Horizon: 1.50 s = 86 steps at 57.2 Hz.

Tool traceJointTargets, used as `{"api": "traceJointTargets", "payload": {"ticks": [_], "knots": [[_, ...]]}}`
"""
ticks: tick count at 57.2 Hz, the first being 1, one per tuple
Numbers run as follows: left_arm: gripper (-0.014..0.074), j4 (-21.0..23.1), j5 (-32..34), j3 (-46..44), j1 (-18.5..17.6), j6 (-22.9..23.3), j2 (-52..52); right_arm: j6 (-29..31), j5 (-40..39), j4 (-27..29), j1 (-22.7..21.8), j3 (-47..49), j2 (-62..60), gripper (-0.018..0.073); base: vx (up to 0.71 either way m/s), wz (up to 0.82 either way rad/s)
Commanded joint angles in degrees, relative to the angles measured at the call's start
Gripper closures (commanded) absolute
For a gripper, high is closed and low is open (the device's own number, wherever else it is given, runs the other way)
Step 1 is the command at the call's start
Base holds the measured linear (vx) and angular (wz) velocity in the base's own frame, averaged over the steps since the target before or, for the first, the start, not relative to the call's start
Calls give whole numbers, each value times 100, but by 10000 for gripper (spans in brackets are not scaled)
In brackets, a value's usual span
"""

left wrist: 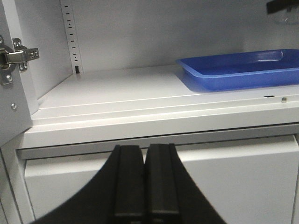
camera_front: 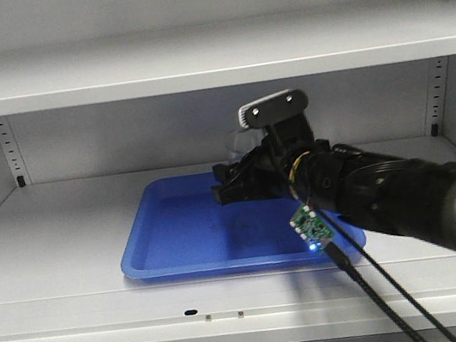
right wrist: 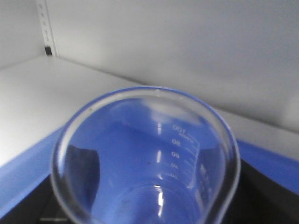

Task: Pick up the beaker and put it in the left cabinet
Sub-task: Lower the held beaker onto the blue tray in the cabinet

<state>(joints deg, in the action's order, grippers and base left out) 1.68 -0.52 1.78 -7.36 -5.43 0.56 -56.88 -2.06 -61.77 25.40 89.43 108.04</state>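
The clear beaker with printed graduation marks fills the right wrist view, seen down through its mouth, with the blue tray behind the glass. My right gripper is shut on the beaker, its dark fingers at both sides. From the front, the right gripper holds the faint beaker over the blue tray on the left cabinet's middle shelf. The glass does not touch the tray. My left gripper is shut on nothing, below the shelf's front edge.
Another shelf runs close above the right arm. Slotted rails stand at the cabinet's back corners. A door hinge sits at the left. Cables and a small lit circuit board hang from the right arm over the tray's front rim.
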Motion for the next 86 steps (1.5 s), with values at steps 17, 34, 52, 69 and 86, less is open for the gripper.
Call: {"api": "traceJointTargets", "payload": {"ticks": [17,34,52,69,86], "knots": [[595,42,480,93,-9,19,103,-20,52,28,-16,608,624,552,0,0],[595,42,480,93,-9,19,103,-20,283,28,-16,608,784,515,0,0],[595,42,480,93,-9,19,103,-191,276,28,-16,608,784,306,0,0],[595,42,480,93,-9,19,103,-191,206,28,-16,608,784,44,0,0],[595,42,480,93,-9,19,103,-628,-101,51,-16,603,637,7,0,0]]}}
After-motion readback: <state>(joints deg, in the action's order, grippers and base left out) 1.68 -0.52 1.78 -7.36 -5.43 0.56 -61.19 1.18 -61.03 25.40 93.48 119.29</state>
